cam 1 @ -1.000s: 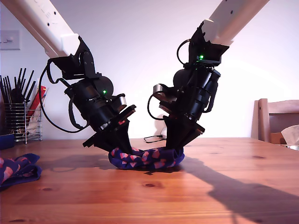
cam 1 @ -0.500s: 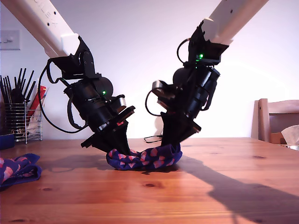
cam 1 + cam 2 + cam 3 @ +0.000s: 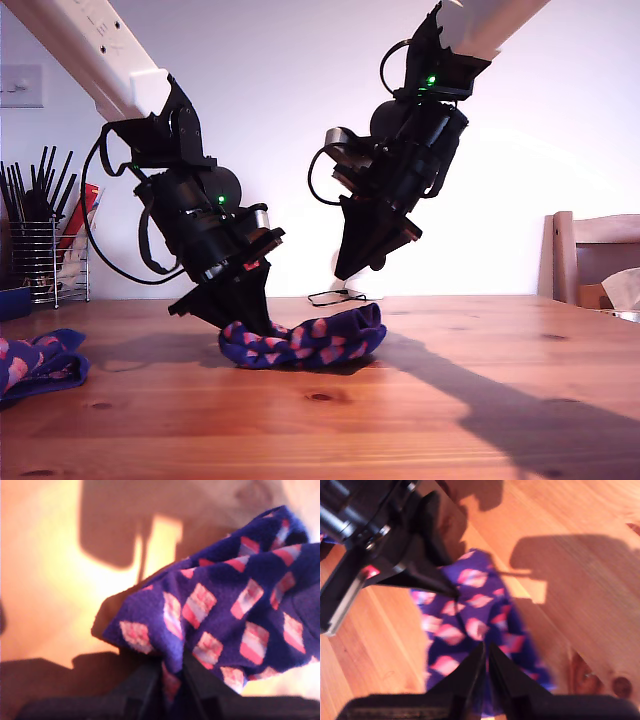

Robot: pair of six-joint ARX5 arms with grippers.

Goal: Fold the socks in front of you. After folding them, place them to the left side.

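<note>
Moved: my second gripper raised off the sock, jaws together, empty.
First arm: tilted low; my first gripper clamped on sock end.
Sock: bunched mid-table.
Exterior view: second sock at its left edge.

Exterior view: low, near tabletop level, facing across the wooden table toward a white wall. First wrist view: pressed close against the navy-purple knit sock with pink-red blocks. Second wrist view: looking down from above (same sock shared by all three).
</note>
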